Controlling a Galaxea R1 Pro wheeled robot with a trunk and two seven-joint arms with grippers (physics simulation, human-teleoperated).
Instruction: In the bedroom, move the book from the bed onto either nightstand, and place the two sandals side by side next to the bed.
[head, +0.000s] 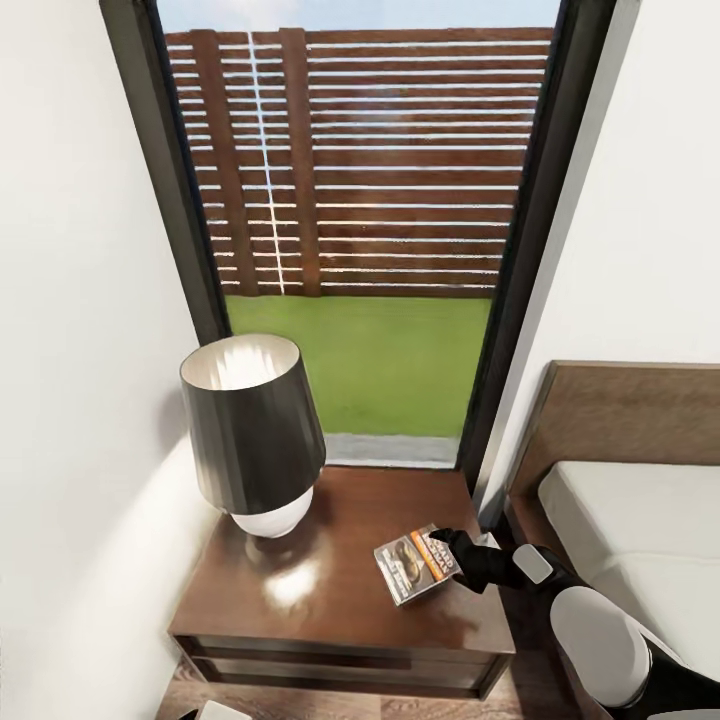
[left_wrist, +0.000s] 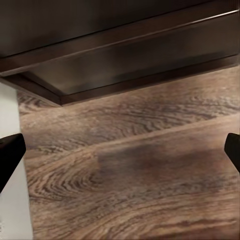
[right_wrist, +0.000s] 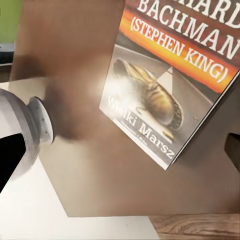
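Right hand (head: 447, 545) at edge of thin glossy paperback book (head: 412, 564), flat on polished dark-wood nightstand (head: 340, 600); grip state unclear. Left hand (left_wrist: 120, 150) spread wide, empty, over grained plank floor (left_wrist: 140, 175).

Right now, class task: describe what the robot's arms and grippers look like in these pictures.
The right arm has glossy white rounded shells joined by black segments, ending in a black right gripper. The left gripper shows two black fingertips. No cables or markings visible.
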